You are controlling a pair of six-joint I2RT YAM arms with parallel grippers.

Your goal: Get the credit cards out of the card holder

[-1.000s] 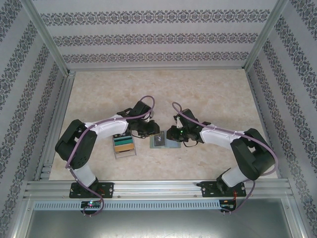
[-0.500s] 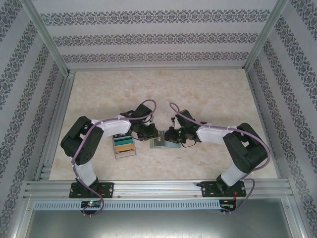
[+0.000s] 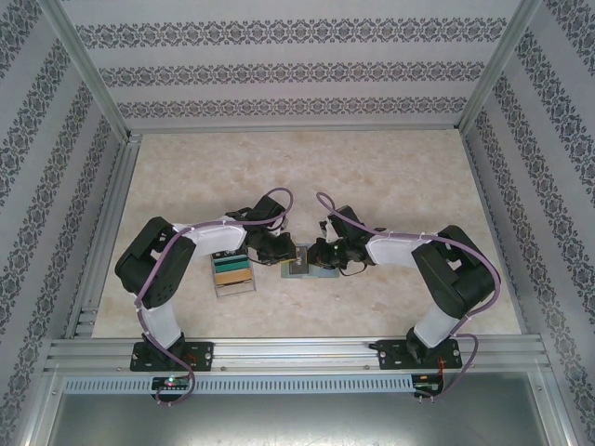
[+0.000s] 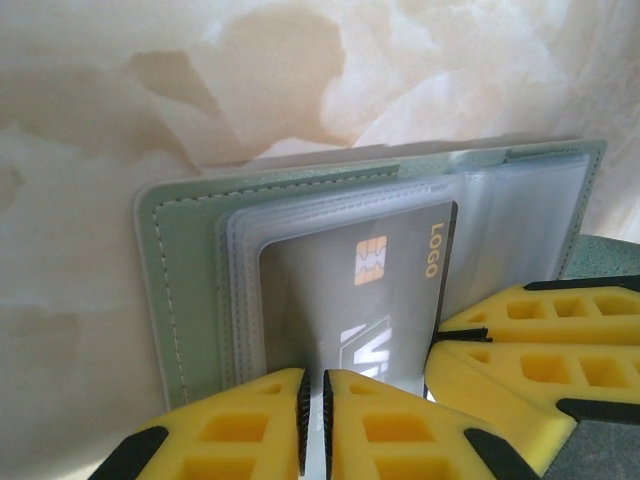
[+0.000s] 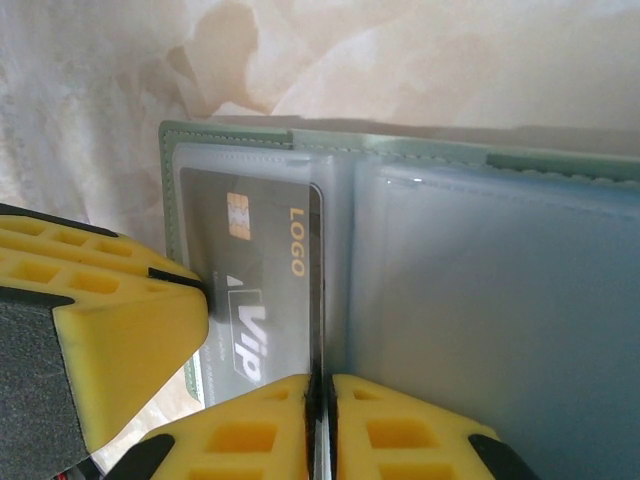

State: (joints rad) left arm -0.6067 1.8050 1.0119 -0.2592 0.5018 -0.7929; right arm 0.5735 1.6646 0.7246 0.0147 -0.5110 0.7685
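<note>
Card holder point(image 3: 323, 272) lay open on the tabletop point(image 3: 372, 177) in the top view, near the front edge and between the two arms, with a clear tray of coloured cards point(image 3: 232, 271) just to its left. The left gripper point(image 3: 288, 253) and right gripper point(image 3: 312, 255) met over it, nearly touching.

In the left wrist view, a grey credit card point(image 4: 380, 300) with a chip and "LOGO" sat in the clear sleeves point(image 4: 240, 260) of the card holder. The left gripper's yellow fingers point(image 4: 240, 425) were narrowed to a thin slit, over the card's face.

In the right wrist view, the right gripper's fingers point(image 5: 400, 430) were likewise almost together, clamped on the card's LOGO-side edge beside the fold. The left fingers point(image 5: 110, 310) pressed at the card's opposite side.
</note>
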